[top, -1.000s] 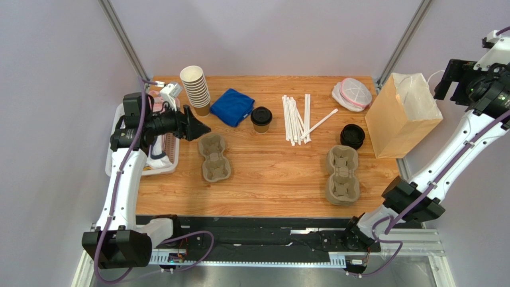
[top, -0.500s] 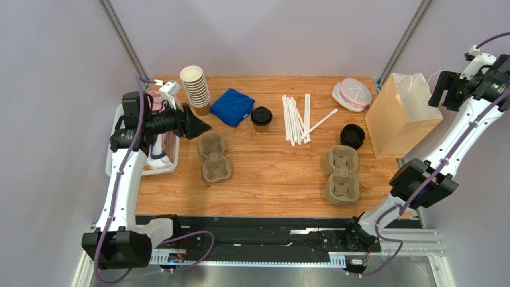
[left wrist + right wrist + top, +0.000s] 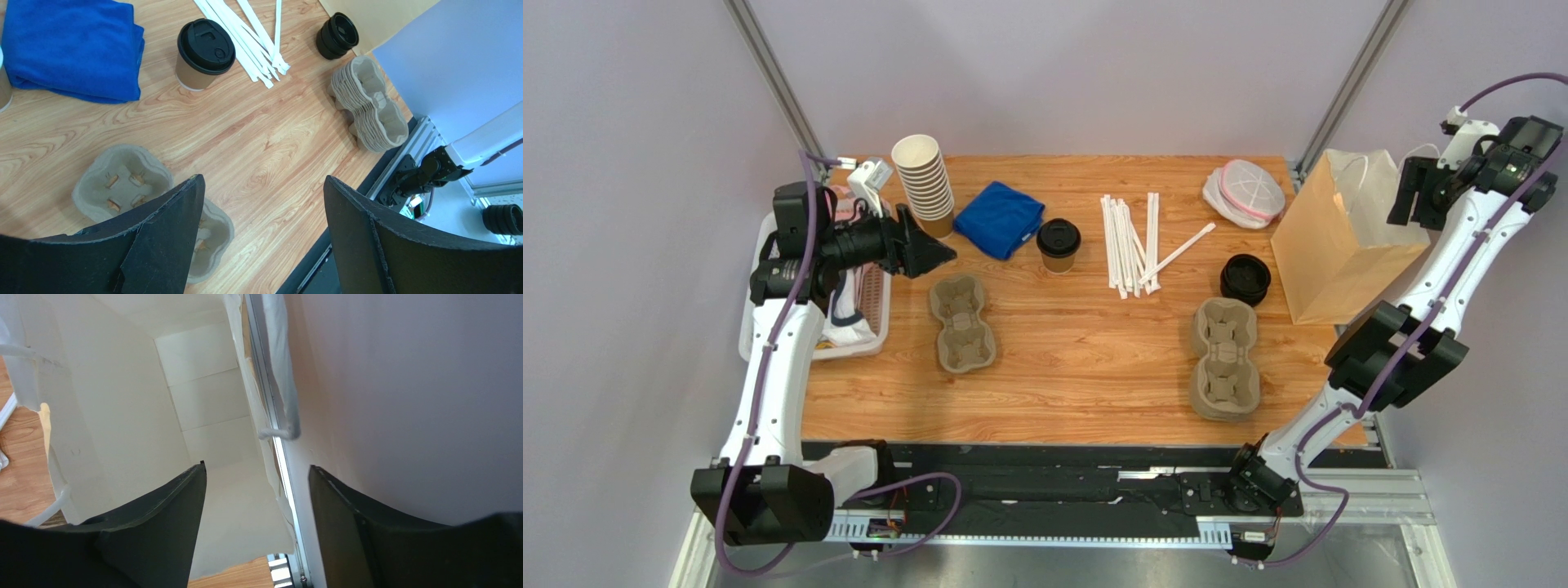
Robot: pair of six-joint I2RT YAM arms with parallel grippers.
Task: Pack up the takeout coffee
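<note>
The takeout coffee [image 3: 1058, 244], a brown paper cup with a black lid, stands upright on the table's far middle, also seen in the left wrist view [image 3: 204, 54]. My left gripper [image 3: 934, 257] hovers open above the left cup carrier [image 3: 962, 321], well left of the coffee, with nothing between its fingers [image 3: 264, 180]. My right gripper [image 3: 1409, 196] hangs open at the right rim of the upright brown paper bag [image 3: 1345, 239]. In the right wrist view it [image 3: 256, 468] looks down into the bag's white inside [image 3: 202, 398], with a white handle [image 3: 282, 373] beyond the fingers.
A stack of lidless cups [image 3: 924, 181] and a blue cloth [image 3: 999, 218] lie at the back left. White straws [image 3: 1133, 241], loose black lids [image 3: 1246, 278], stacked carriers [image 3: 1225, 355] and a bagged item [image 3: 1244, 192] are right of the coffee. A white basket [image 3: 860, 319] sits at the left edge.
My right arm has swung in and down to the bag's right rim, its jaws narrowing somewhat. The left arm has barely shifted.
</note>
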